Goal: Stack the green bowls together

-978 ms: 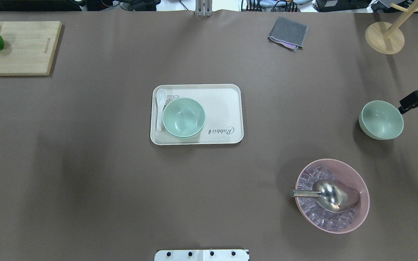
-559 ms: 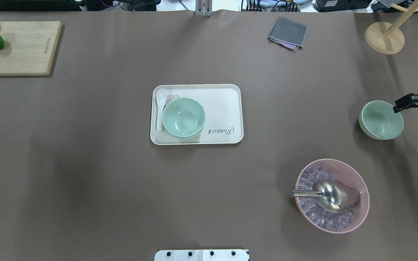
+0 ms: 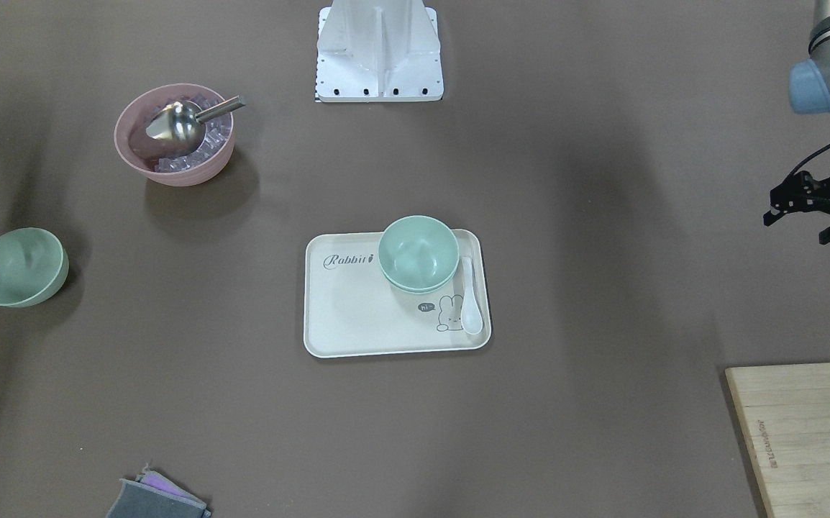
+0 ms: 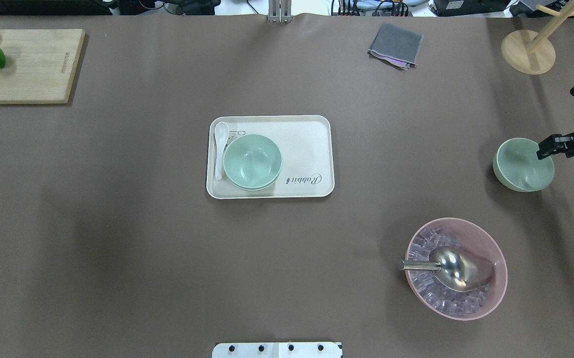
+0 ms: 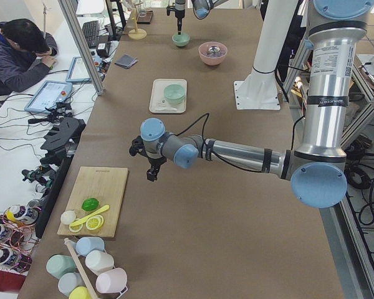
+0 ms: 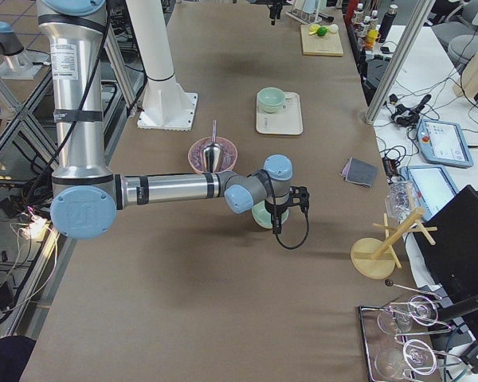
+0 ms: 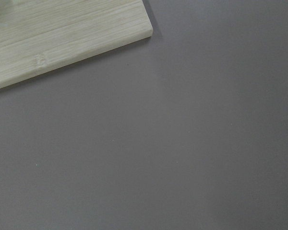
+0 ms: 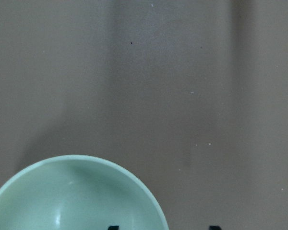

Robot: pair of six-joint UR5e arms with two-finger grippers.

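Note:
Two green bowls (image 4: 252,161) sit nested on the cream tray (image 4: 312,144) at the table's middle; they also show in the front view (image 3: 418,253). A third green bowl (image 4: 523,165) stands alone at the right. My right gripper (image 4: 545,149) is open at this bowl's right rim. In the right wrist view one fingertip (image 8: 113,227) is over the bowl's inside (image 8: 72,196) and the other is outside the rim. My left gripper (image 3: 795,229) is open and empty, far off near the cutting board (image 4: 33,64).
A white spoon (image 4: 220,149) lies on the tray beside the nested bowls. A pink bowl (image 4: 496,278) with ice and a metal scoop (image 4: 453,268) stands in front of the lone bowl. A grey cloth (image 4: 395,44) and a wooden stand (image 4: 528,52) are at the back right.
My right gripper has moved inward over the lone bowl's right rim. My left gripper has drawn back a little toward the left edge. The bowls have not moved.

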